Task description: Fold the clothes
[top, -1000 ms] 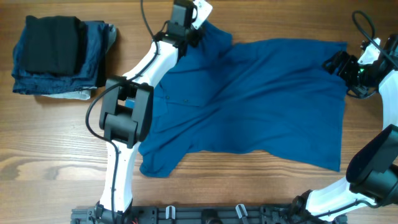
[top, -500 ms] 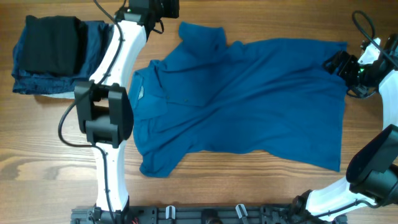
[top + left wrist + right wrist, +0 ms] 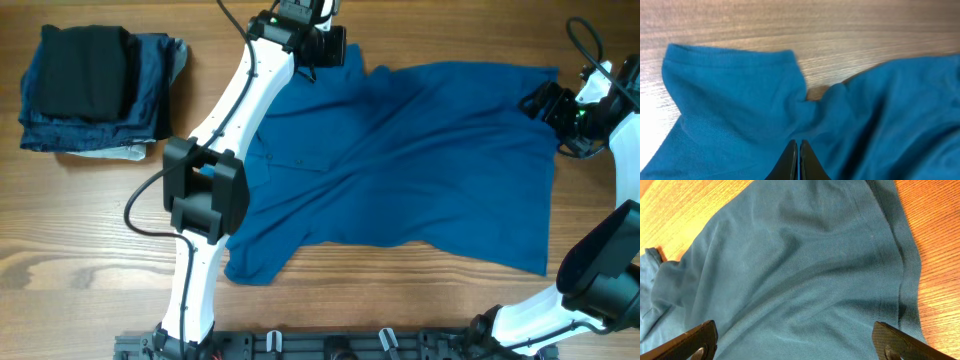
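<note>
The polo shirt [image 3: 420,160] lies spread on the wooden surface [image 3: 80,230] between the two grippers, rumpled, with diagonal creases across its body; its lower sleeve points toward the robot's base, well below the left gripper [image 3: 797,147].

The left gripper's jaws are pressed together; in the left wrist view their tips hover well above the blue cloth, where a pucker runs up to a sleeve flap [image 3: 730,95] just ahead and to the left; bare wood shows beyond it; whether any cloth is caught between the tips cannot be told.

The right gripper [image 3: 535,100] stands at the shirt's other end, jaws wide apart with nothing clamped; in the right wrist view the cloth lies under and ahead of it, and the hem band [image 3: 907,265] runs down the right side beside bare wood.

Well to the left of the left gripper sits a stack of folded pieces: a black garment [image 3: 85,70] on top of a denim-blue piece [image 3: 150,80], with a grey edge [image 3: 120,152] showing beneath.

Half a second ago the left arm was swung out to the left, its gripper over bare wood beside the far sleeve, leaving collar and shoulder uncovered; now the arm crosses them again and the gripper is back above the far sleeve, much as a second ago; the right arm, the shirt's outline and the stack look unchanged.
</note>
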Controlling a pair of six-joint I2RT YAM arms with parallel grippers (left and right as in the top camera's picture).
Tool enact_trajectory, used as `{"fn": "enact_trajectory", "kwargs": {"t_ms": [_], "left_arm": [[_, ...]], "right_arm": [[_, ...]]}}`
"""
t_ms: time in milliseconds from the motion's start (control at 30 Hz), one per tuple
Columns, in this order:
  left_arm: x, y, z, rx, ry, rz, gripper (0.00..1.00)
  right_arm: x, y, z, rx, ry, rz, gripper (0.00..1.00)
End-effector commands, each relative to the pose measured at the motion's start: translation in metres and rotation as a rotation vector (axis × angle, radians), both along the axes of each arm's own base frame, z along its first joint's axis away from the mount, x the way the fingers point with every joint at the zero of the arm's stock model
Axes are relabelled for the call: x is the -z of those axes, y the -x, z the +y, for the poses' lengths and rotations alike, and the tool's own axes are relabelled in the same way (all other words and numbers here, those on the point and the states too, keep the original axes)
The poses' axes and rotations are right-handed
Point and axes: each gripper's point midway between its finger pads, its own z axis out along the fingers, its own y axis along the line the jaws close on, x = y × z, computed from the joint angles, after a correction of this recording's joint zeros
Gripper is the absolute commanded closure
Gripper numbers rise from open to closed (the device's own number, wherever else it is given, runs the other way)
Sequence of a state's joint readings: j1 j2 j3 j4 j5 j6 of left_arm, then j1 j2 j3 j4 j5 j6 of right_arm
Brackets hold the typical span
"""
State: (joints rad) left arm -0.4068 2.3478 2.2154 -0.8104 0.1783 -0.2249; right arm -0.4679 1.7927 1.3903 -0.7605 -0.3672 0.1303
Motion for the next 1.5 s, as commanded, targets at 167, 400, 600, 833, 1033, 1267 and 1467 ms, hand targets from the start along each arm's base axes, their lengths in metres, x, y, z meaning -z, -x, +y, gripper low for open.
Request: {"fn": "enact_trajectory", "kwargs": {"t_ms": [167, 400, 600, 833, 1033, 1267, 1467], "left_arm": [[0.102, -0.002, 0.019, -0.065, -0.117, 0.153, 0.96], [0.158, -0.006, 0.028, -0.095, -0.165, 0.192, 0.96], [0.164, -0.062, 0.031, -0.139, -0.074, 0.001, 0.96], [0.083, -0.133, 0.023, -0.101, 0.156, -0.343, 0.96], [-0.089, -0.109, 0.062, -0.155, 0.150, -0.396, 0.96], [0.036, -0.004, 0.091, -0.167, -0.094, 0.219, 0.96], [0.095, 0.022, 0.086, -0.144, -0.159, 0.387, 0.96]], "right_arm": [[-0.011, -0.003, 0.001, 0.000, -0.004, -0.030, 0.00], [-0.011, -0.003, 0.001, 0.000, -0.004, -0.030, 0.00], [-0.011, -0.003, 0.001, 0.000, -0.004, -0.030, 0.00], [-0.011, -0.003, 0.001, 0.001, -0.004, -0.030, 0.00], [-0.011, -0.003, 0.001, 0.000, -0.004, -0.030, 0.00], [-0.011, -0.003, 0.001, 0.000, -0.004, -0.030, 0.01], [-0.011, -0.003, 0.001, 0.000, -0.004, -0.030, 0.00]]}}
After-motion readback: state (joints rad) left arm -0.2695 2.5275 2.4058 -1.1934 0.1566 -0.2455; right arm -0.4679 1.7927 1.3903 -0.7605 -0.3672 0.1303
